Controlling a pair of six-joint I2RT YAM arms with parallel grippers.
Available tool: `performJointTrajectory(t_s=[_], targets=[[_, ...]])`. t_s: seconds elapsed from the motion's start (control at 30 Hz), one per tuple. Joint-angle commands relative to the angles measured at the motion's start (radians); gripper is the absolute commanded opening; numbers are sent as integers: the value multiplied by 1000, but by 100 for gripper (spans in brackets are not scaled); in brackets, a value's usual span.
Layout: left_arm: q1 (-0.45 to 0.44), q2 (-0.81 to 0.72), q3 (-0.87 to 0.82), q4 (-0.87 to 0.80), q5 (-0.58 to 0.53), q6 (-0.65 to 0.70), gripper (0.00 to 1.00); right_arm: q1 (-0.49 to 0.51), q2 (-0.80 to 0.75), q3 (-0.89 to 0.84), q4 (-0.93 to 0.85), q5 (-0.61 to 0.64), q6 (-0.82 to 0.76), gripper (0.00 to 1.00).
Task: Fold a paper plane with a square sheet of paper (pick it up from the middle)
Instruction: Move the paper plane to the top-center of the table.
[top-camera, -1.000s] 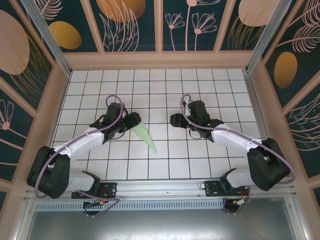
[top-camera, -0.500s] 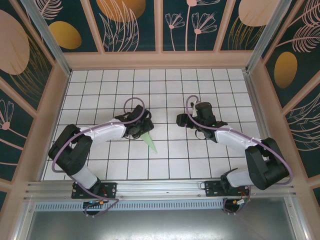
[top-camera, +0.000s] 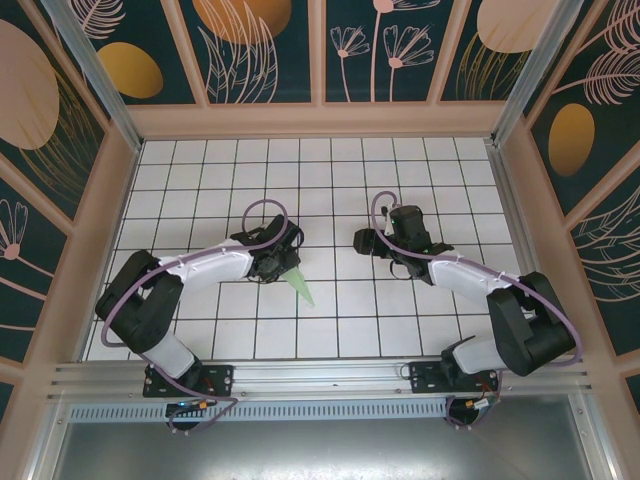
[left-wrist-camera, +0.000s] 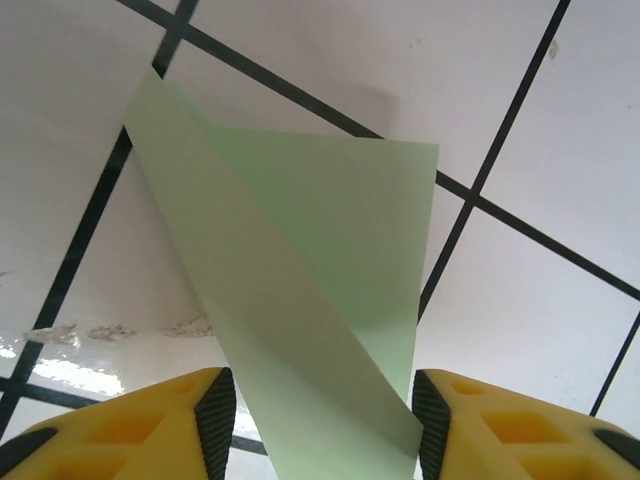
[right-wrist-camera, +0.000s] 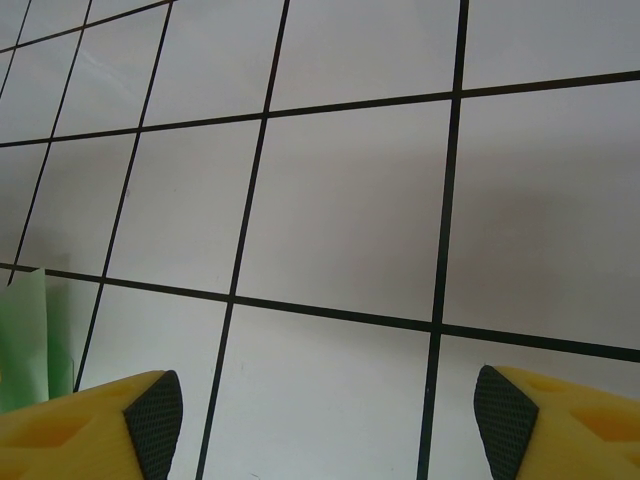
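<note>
White grid tabletop (top-camera: 200, 180) w/ floral walls (top-camera: 260, 40) (teal).

top view: the paper plane (top-camera: 300, 287) has its wide end hidden beneath the left gripper (top-camera: 284, 264).
left wrist: the paper plane's near end and both fingers (left-wrist-camera: 130, 430) are cut off by the bottom edge; contact with the paper is unclear.
right wrist: the paper plane is a blurred green strip cut by the left edge.

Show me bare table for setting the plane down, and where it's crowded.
Free: the far tile rows of the table under the back wall, and the near middle tiles along the front rail. Crowded: mid-left, where the left gripper straddles the paper plane; the right gripper hangs nearby.
</note>
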Motion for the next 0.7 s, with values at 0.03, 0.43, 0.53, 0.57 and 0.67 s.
performJointTrajectory(t_s=[0.03, 0.43, 0.53, 0.57, 0.67], targets=[[-5, -30, -24, -37, -15, -21, 51, -7, 8, 8, 16, -10, 14, 79], [-7, -90, -112, -16, -10, -60, 41, -8, 19, 8, 12, -7, 17, 78], [-6, -76, -119, 3, -11, -63, 32, -10, 25, 9, 9, -7, 17, 77], [-7, -76, -123, 9, -12, -66, 30, -9, 25, 9, 8, -7, 16, 77], [-6, -82, -126, 24, -27, -65, 18, -9, 28, 9, 8, -2, 15, 77]])
